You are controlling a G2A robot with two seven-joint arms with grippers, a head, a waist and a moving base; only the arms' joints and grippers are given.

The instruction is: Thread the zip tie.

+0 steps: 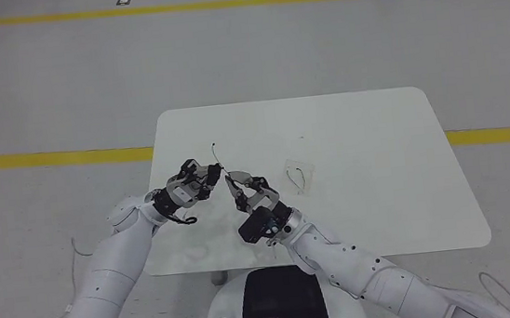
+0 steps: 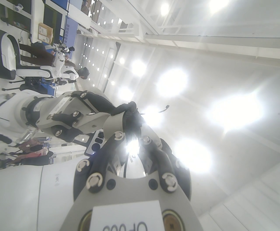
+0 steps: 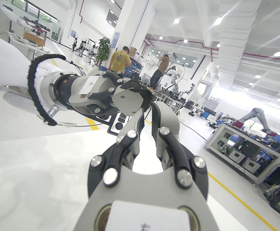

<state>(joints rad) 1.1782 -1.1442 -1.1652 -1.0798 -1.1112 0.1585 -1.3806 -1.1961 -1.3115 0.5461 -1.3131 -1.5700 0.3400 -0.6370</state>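
Observation:
A thin black zip tie (image 1: 217,158) stands up above the white table (image 1: 375,146). Its small head (image 2: 167,106) sticks out free in the air. My left gripper (image 1: 208,176) comes in from the left and is shut on the tie's lower part. My right gripper (image 1: 231,184) meets it tip to tip from the front. In the right wrist view, my right gripper (image 3: 149,111) shows a narrow gap between its ribbed pads (image 3: 155,118), just below the left gripper (image 3: 143,94). Glare hides the contact in the left wrist view.
A dark, looped zip tie (image 1: 301,175) lies on the table to the right of both grippers. The table's left and front edges are close to the arms. A yellow floor line (image 1: 49,159) runs behind the table.

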